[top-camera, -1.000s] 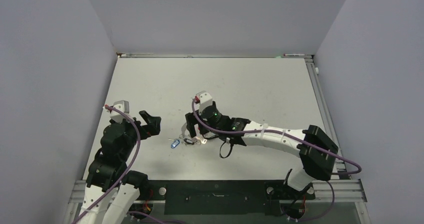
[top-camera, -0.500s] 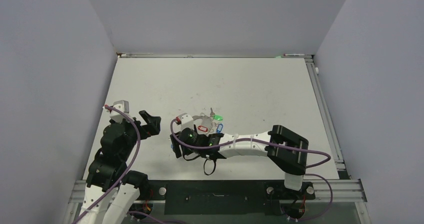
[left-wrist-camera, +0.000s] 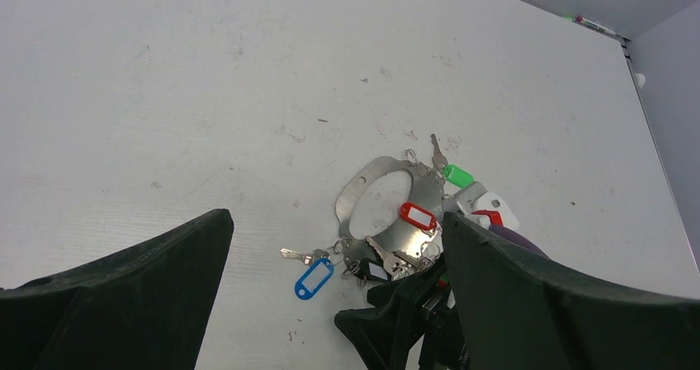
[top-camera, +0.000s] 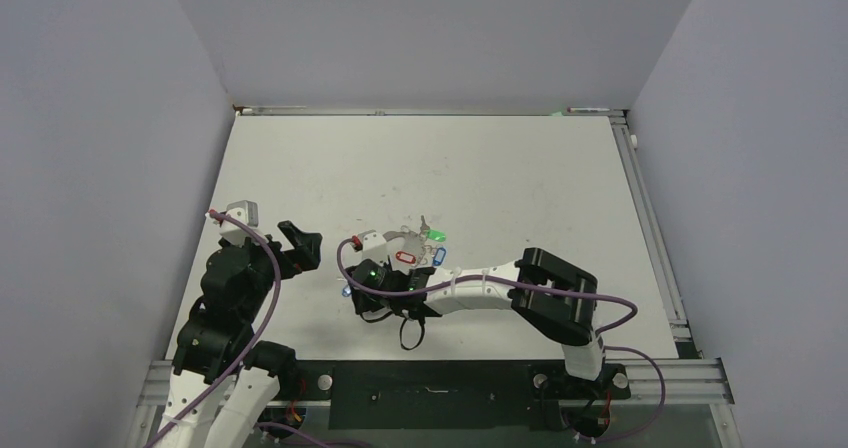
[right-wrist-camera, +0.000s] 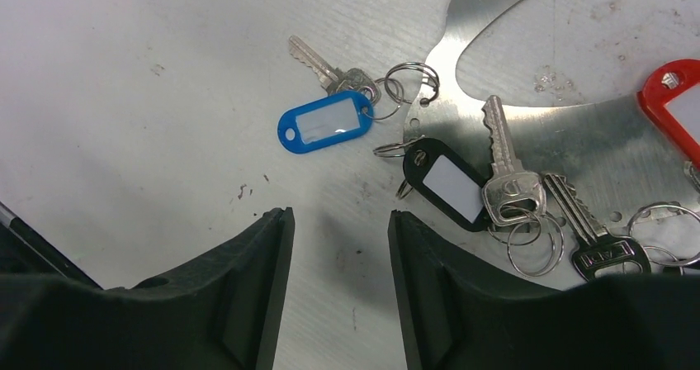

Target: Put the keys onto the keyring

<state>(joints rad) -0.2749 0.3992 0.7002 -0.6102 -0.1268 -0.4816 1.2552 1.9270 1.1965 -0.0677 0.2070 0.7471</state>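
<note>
The keyring is a large flat silvery oval lying on the table, also in the right wrist view. Keys lie at its near side. One has a blue tag, one a black tag, and a red tag rests on the ring. A green tag lies at its far side. My right gripper hovers low just short of the blue and black tags, open, with only bare table between its fingers. My left gripper stands wide open and empty, well to the left of the keys.
The white table is walled in by grey panels on the left, back and right. A metal rail runs along its right edge. The right arm's purple cable loops beside the keys.
My right arm has pulled back towards the near left, uncovering the keyring and tags. Its jaws have narrowed. The left arm has not moved.
</note>
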